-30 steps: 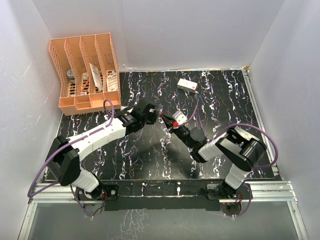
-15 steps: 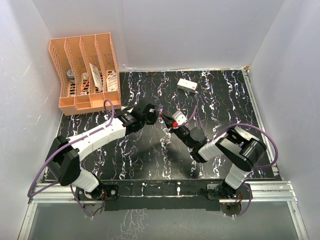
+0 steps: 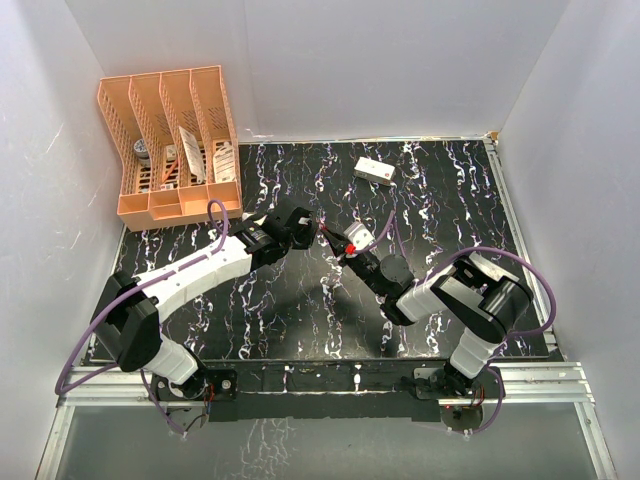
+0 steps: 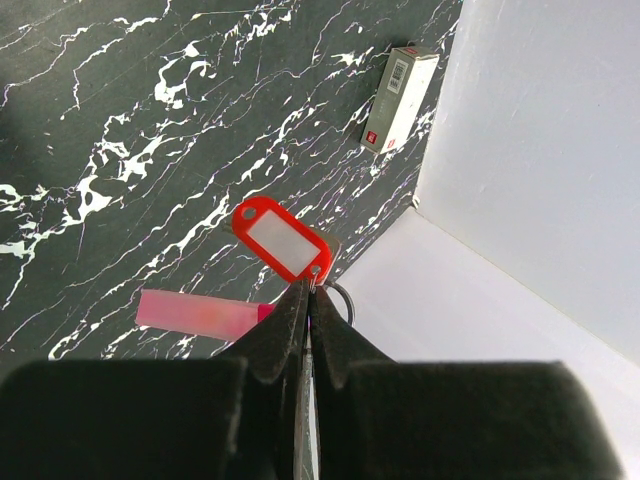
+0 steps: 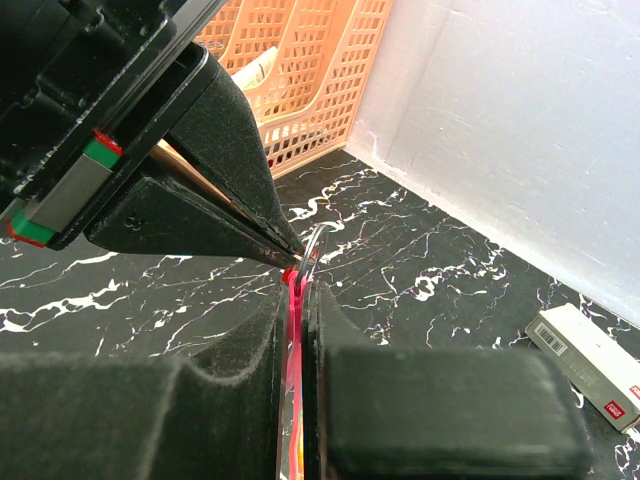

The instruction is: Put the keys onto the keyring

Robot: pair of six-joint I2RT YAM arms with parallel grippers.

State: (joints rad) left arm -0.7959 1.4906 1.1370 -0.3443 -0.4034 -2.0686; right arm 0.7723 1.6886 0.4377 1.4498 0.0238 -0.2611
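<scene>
My left gripper (image 4: pixel 308 290) is shut on a thin pale metal strip, and the red key (image 4: pixel 283 240) tag sticks out from its tips. The keyring's metal ring (image 4: pixel 340 300) shows just beside those tips, and its slim pink tag (image 4: pixel 200 313) runs off to the left behind the fingers. In the right wrist view my right gripper (image 5: pixel 300 285) is shut on the pink tag (image 5: pixel 298 330), seen edge-on. The ring (image 5: pixel 315 245) pokes out past its tips and touches the left fingers (image 5: pixel 230 200). Both grippers (image 3: pixel 322 230) (image 3: pixel 343 250) meet tip to tip above mid-table.
A white box with red marks (image 3: pixel 374 171) lies at the back of the black marbled table (image 3: pixel 290 320). An orange file rack (image 3: pixel 170 145) holding small items stands in the back left corner. White walls close in the sides and back.
</scene>
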